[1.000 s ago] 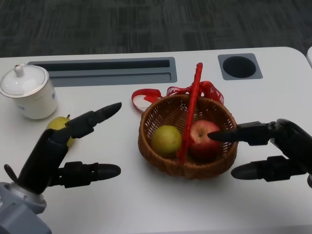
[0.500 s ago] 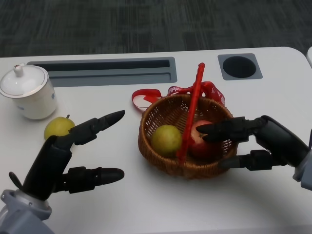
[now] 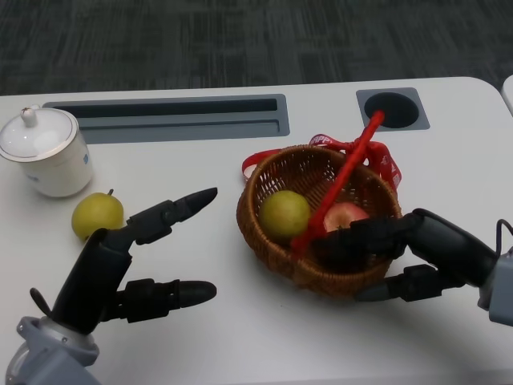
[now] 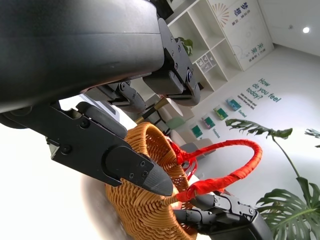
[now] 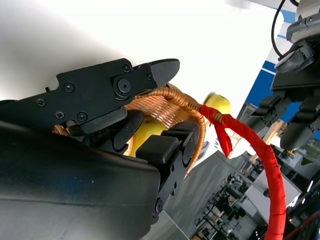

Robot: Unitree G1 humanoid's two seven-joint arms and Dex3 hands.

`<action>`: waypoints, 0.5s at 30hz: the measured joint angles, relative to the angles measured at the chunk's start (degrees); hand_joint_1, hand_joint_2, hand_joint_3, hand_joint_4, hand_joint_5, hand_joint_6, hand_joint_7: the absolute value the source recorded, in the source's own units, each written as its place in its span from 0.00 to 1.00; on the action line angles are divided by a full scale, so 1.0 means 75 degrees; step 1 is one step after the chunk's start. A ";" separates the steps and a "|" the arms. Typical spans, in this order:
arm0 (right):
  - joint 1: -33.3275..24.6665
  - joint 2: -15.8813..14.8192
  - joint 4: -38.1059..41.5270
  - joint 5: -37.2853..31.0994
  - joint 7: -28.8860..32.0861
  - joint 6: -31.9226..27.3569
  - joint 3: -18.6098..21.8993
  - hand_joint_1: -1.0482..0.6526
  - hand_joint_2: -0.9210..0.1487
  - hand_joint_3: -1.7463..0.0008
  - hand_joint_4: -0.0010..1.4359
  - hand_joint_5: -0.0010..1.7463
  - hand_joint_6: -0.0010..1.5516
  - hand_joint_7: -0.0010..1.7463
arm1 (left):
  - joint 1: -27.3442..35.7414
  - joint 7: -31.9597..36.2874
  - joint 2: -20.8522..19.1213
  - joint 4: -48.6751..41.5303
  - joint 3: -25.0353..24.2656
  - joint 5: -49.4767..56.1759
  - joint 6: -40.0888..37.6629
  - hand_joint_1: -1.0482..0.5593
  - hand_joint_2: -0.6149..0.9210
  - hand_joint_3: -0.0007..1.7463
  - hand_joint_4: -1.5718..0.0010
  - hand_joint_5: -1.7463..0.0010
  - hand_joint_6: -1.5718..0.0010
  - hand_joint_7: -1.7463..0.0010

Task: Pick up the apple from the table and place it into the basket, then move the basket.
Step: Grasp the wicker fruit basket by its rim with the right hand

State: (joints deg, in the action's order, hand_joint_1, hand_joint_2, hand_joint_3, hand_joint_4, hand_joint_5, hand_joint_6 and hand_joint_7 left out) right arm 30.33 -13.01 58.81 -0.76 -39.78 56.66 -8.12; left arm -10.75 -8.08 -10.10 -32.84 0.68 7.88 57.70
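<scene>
The red apple (image 3: 346, 217) is lying inside the round brown wicker basket (image 3: 321, 277). The right hand (image 3: 421, 250) is open astride the basket rim; the left hand (image 3: 120, 269) is hovering, fingers spread. Advise sliding the basket level.

A white lidded cup (image 3: 45, 152) is standing near the far left edge of the white surface (image 3: 240, 337). A yellow-green pear (image 3: 97, 215) is lying just in front of it, toward the near edge, apart from the cup. A long grey slot (image 3: 172, 117) is running along the far edge, and a round dark hole in a grey square (image 3: 392, 108) is sitting toward the far right corner.
</scene>
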 measured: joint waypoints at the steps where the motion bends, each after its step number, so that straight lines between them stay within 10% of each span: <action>1: -0.0038 -0.0026 -0.0100 0.0023 -0.0061 -0.0026 0.0004 0.31 0.03 1.00 0.52 0.00 0.42 0.00 | -0.0006 0.0014 0.0002 -0.0001 0.0000 0.0007 -0.0001 0.37 0.92 0.00 0.60 1.00 0.63 1.00; 15: -0.0104 -0.0473 -0.1012 -0.0657 -0.0078 -0.0985 -0.0267 0.28 0.01 1.00 0.55 0.00 0.40 0.00 | -0.0084 0.0109 0.0126 0.0012 0.0016 0.0031 -0.0010 0.32 0.94 0.00 0.59 1.00 0.61 1.00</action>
State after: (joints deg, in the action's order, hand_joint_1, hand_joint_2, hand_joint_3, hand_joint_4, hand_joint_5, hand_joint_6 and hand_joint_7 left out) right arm 29.55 -16.56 51.23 -5.69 -40.37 49.27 -10.13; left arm -11.38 -7.26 -9.16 -32.75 0.80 8.11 57.62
